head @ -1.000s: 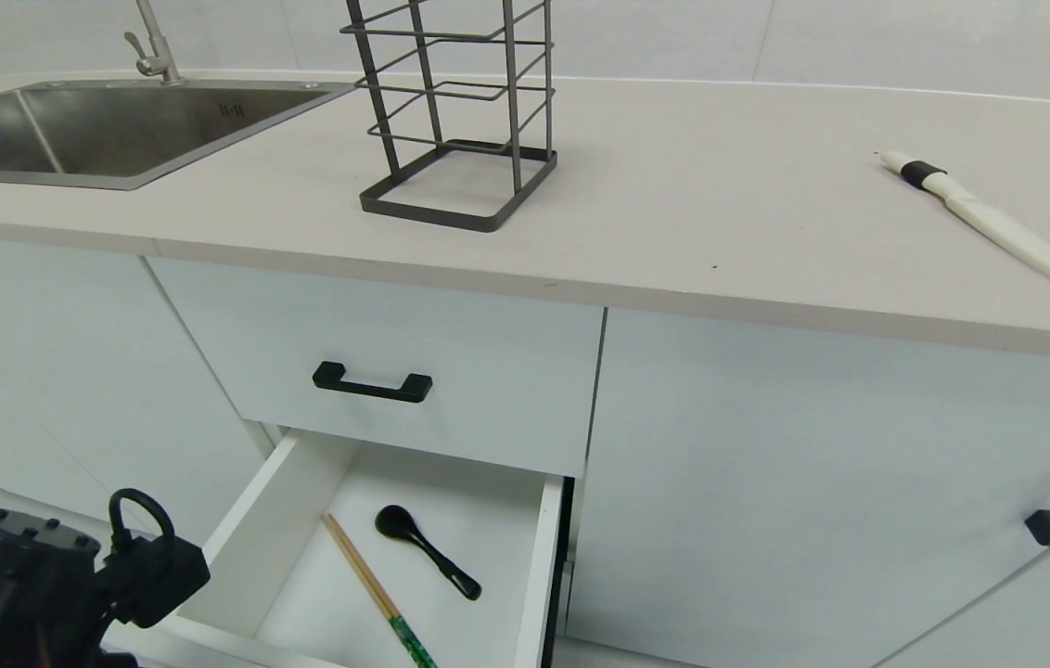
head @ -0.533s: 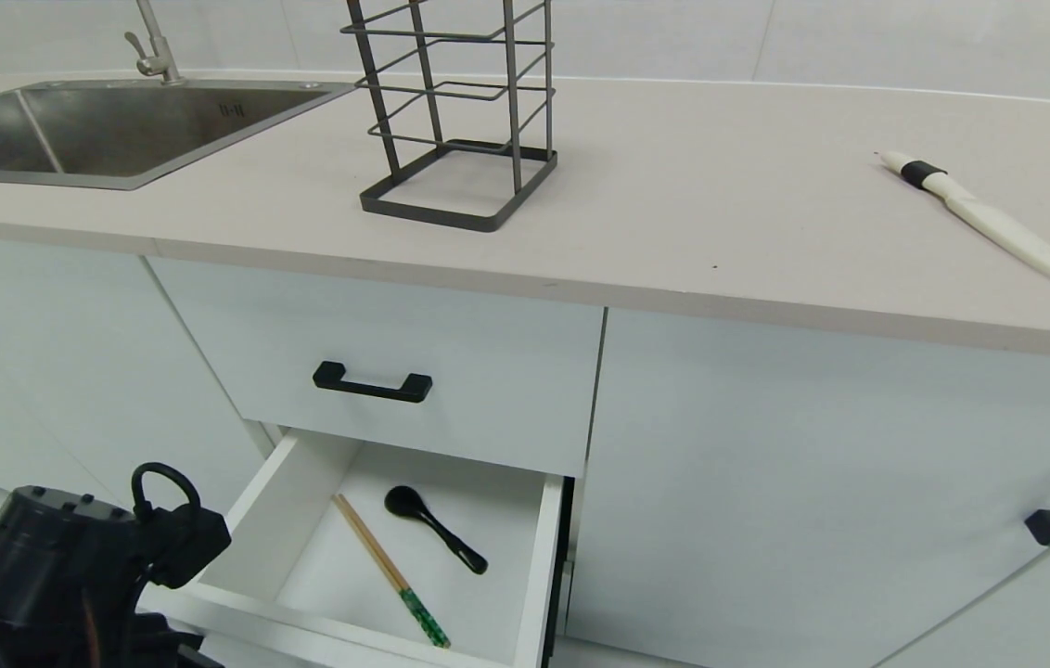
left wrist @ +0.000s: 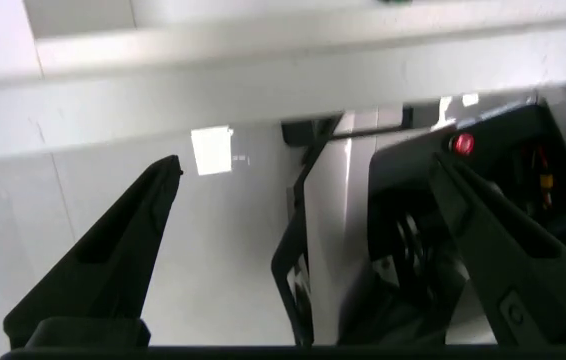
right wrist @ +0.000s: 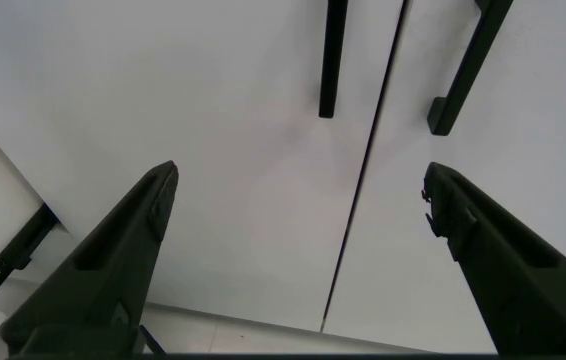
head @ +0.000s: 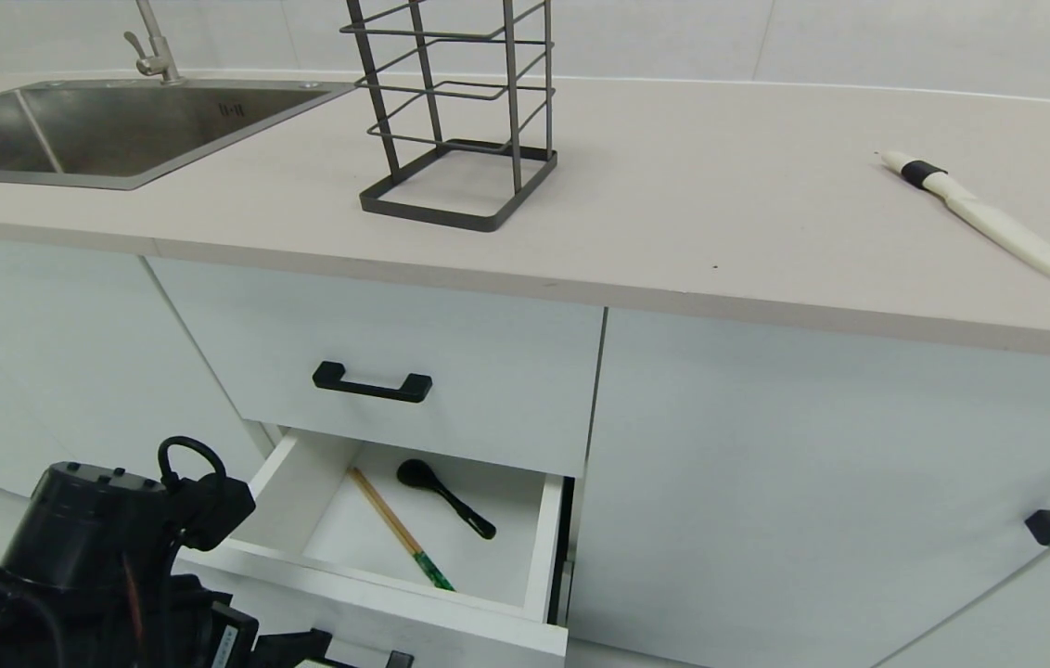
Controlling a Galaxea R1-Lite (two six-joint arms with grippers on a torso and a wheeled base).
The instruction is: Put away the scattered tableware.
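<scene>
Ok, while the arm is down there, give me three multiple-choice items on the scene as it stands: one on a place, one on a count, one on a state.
1. Where does the white knife lie?
A) in the sink
B) on the countertop
C) on the floor

2. How many black spoons are in the lower drawer?
A) one
B) two
C) three

3. The lower drawer is:
A) shut
B) lifted out of the cabinet
C) partly open

Answers:
1 B: it lies on the countertop's right part, well apart from the wire rack.
2 A: a single spoon lies beside the chopsticks.
3 C: its front stands out from the cabinet and its inside shows.
</scene>
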